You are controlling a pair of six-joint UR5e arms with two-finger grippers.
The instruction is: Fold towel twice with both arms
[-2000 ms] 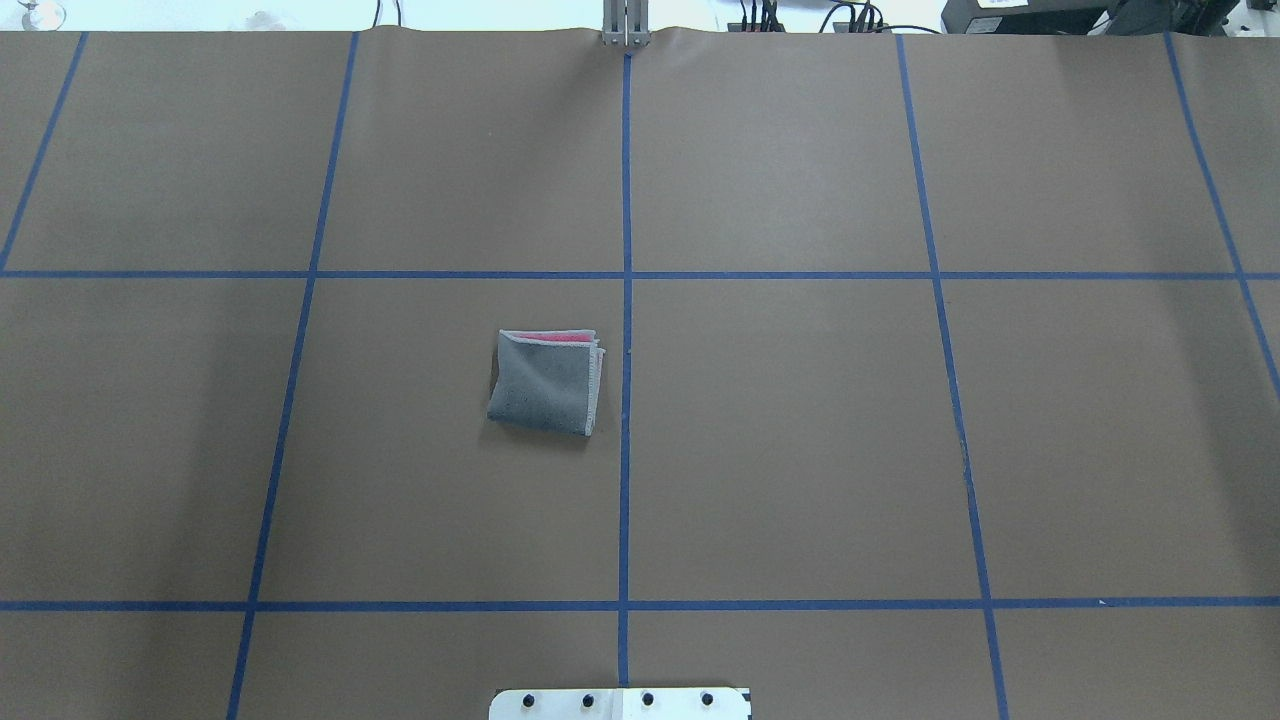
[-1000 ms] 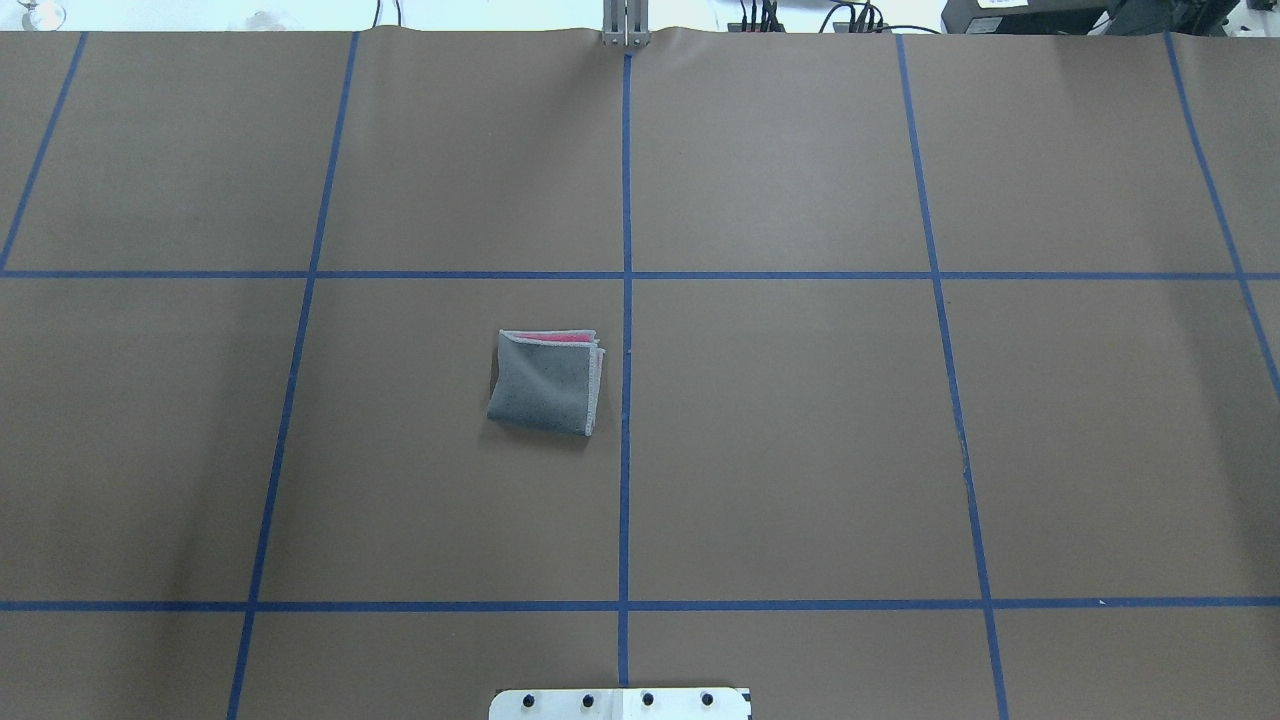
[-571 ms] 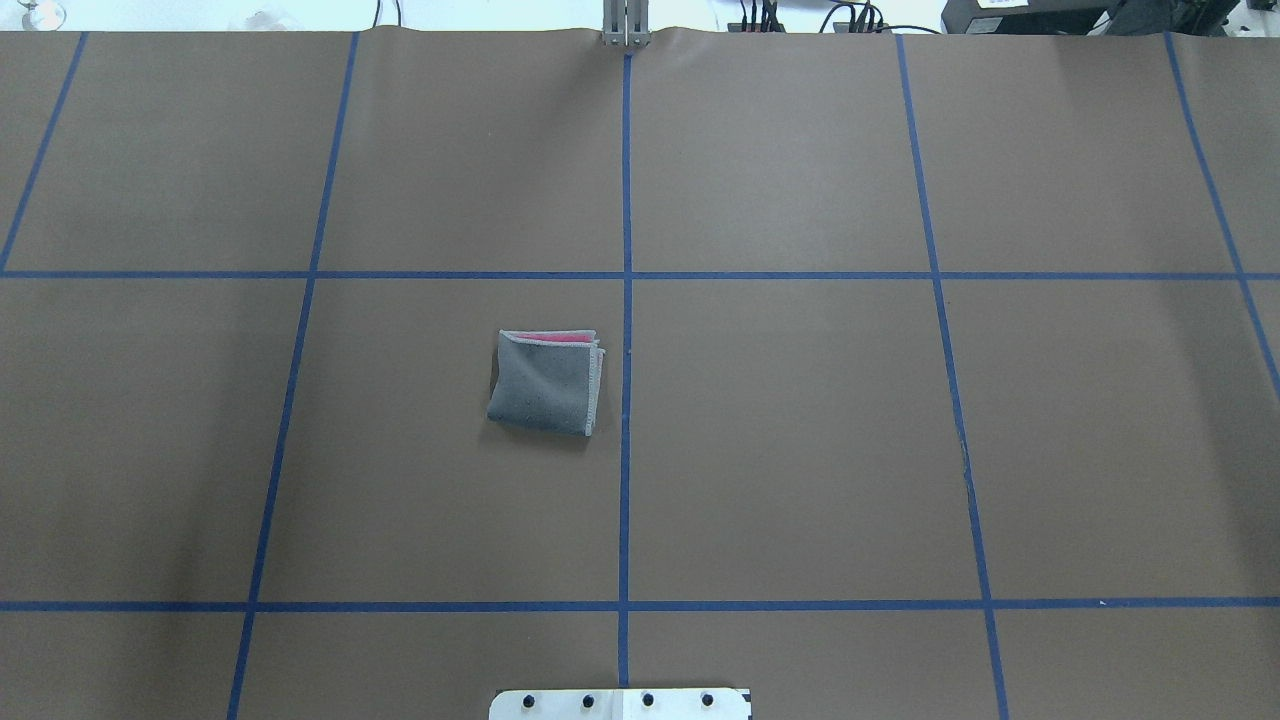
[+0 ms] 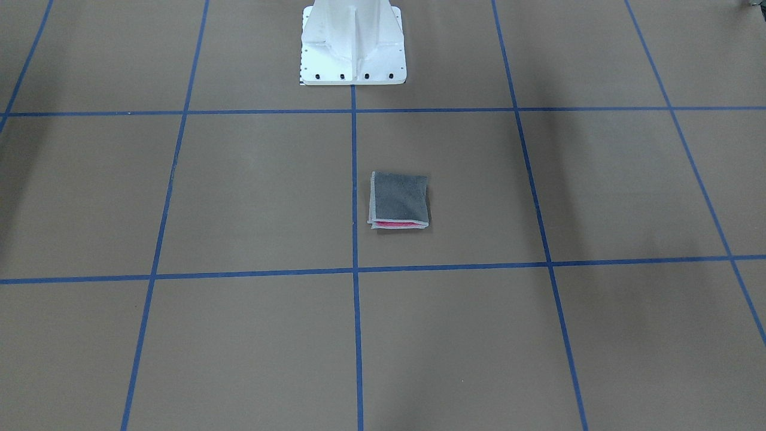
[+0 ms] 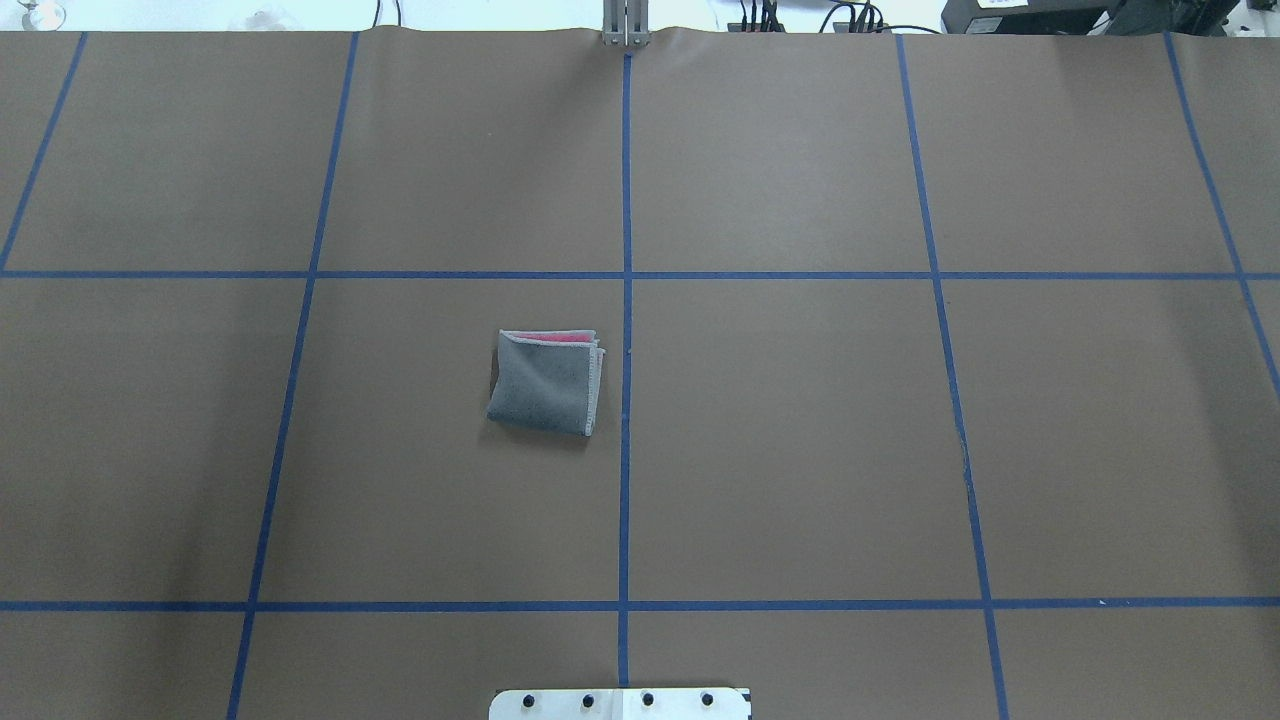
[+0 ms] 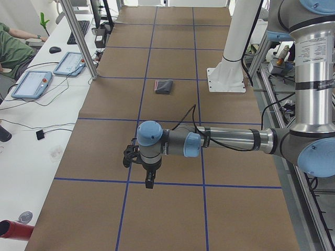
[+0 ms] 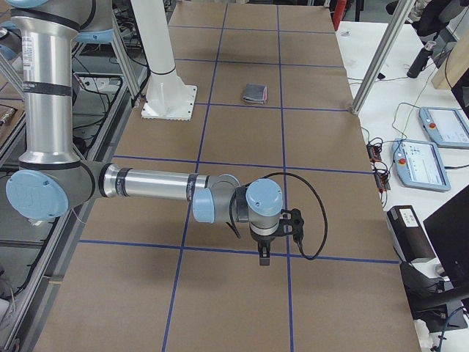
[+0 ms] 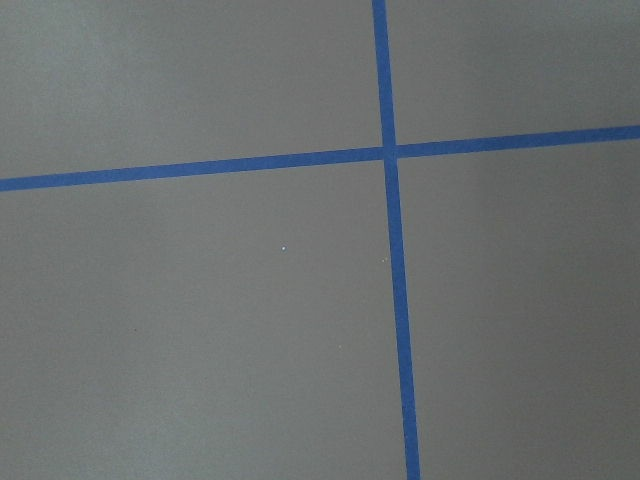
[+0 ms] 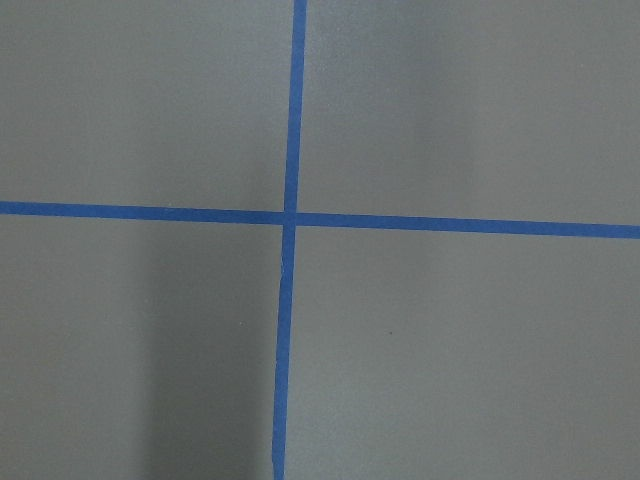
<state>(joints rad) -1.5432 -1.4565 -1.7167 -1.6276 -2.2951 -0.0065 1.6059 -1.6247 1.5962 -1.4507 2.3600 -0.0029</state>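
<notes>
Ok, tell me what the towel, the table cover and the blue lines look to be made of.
Towel: soft terry-like cloth, matte, with a nubby grey face, a pink layer showing at one edge and a pale stitched border. Table cover: probably brown paper, matte and smooth, rippling slightly at the far edge. Blue lines: likely adhesive tape, flat, slightly uneven strips.

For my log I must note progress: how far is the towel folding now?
Done, it seems: the towel lies as a small layered square, grey up, pink showing at one edge. In hand: nothing; the left gripper and right gripper hang far from it. Left: probably nothing.
</notes>
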